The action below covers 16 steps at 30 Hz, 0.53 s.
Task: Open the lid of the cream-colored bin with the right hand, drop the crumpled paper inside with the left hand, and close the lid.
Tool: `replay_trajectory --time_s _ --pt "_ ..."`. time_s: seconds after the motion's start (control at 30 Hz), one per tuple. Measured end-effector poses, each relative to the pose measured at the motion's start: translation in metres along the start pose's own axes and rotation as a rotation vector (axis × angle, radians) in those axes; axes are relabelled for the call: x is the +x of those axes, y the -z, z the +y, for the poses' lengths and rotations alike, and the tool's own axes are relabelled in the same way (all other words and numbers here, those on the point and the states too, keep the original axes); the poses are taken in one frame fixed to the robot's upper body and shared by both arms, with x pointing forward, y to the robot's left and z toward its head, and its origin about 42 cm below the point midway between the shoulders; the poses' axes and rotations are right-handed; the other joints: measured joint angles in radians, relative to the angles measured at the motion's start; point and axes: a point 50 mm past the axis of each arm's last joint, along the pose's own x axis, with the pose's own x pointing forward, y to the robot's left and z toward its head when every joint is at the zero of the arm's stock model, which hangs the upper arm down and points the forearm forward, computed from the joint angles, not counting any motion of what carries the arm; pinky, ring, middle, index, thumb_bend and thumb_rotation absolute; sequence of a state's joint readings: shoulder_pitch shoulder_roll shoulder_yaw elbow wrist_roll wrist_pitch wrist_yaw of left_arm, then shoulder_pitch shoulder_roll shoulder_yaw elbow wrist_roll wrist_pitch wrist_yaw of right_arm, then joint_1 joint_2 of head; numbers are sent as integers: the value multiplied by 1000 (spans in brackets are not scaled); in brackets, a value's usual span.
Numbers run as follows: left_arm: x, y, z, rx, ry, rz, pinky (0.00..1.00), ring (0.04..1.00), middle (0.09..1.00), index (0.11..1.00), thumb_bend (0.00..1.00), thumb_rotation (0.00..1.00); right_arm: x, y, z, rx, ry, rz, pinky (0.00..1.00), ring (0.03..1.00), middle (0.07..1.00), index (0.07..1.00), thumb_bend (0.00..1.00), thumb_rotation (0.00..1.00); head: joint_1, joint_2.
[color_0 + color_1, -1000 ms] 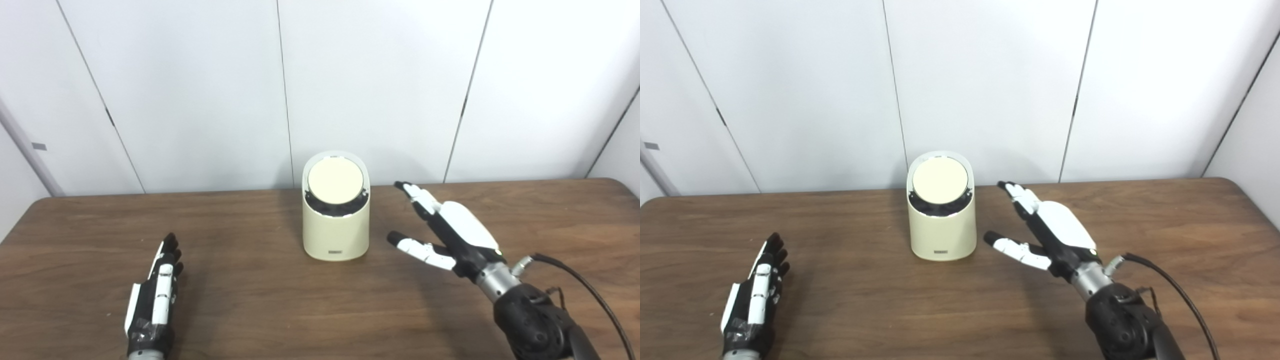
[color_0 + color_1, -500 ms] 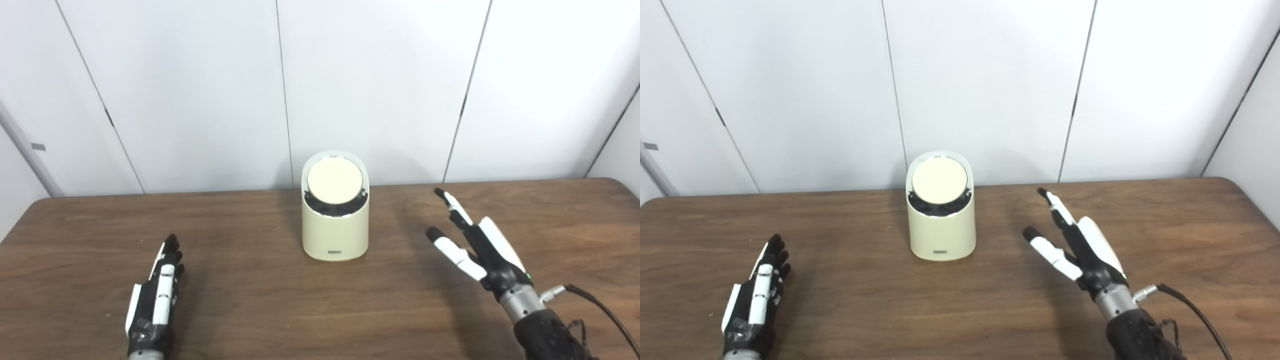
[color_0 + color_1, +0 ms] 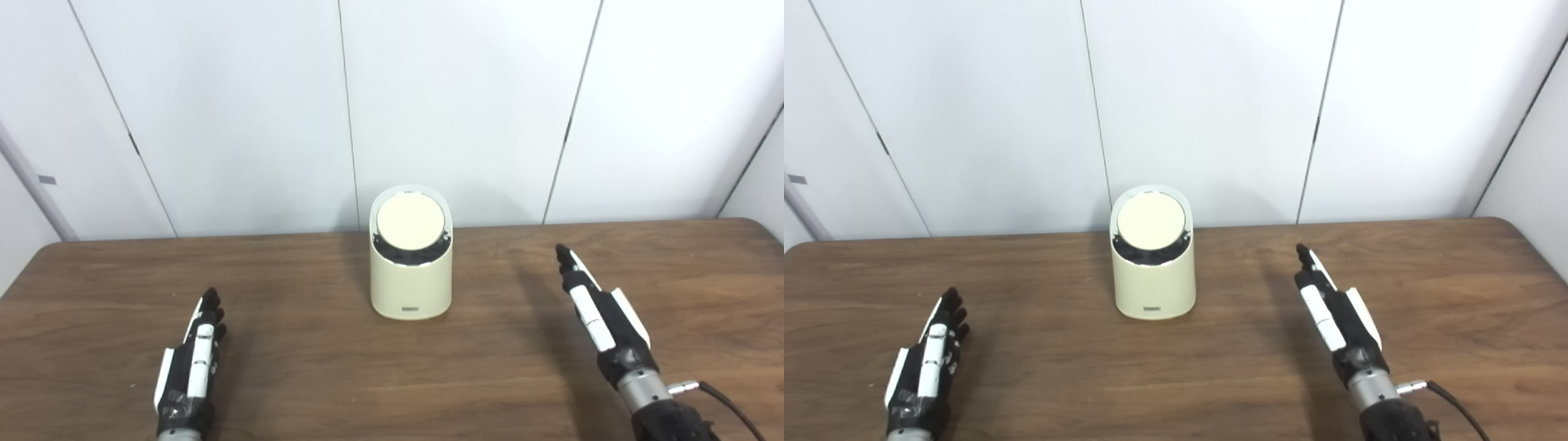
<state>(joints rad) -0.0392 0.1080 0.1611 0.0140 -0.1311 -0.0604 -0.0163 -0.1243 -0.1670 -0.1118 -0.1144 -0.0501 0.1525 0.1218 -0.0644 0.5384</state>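
We found the cream-colored bin [image 3: 411,278] standing upright near the far edge of the wooden table [image 3: 343,380], its long axis vertical and its slanted round lid [image 3: 410,223] facing toward us, seated in the dark rim. The crumpled paper did not show in either view. Our left hand [image 3: 191,361] lay low over the table at the near left, held edge-on, fingers straight and side by side, pointing away toward the wall and holding nothing. Our right hand [image 3: 1335,318] sat at the near right, also edge-on with fingers extended and close together, empty, tips angled slightly toward the bin. Both hands were well apart from the bin, with bare tabletop on either side of it and in front. A thin cable [image 3: 1451,401] trailed from the right wrist.
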Motion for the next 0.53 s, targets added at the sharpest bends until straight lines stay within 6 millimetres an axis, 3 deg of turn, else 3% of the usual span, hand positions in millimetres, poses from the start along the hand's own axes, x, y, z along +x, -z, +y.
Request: replay_trajectory --time_s 0.27,0.53 --pt "-1 -1 0 -9 0 -1 1000 997 1000 998 411 959 -2 3 9 105 27 6 1000 992 977 966 516 1000 8 34" --pt "-8 -1 -2 -37 -4 -1 1000 997 998 997 440 965 -7 8 7 108 59 25 1000 992 986 971 517 1000 14 67"
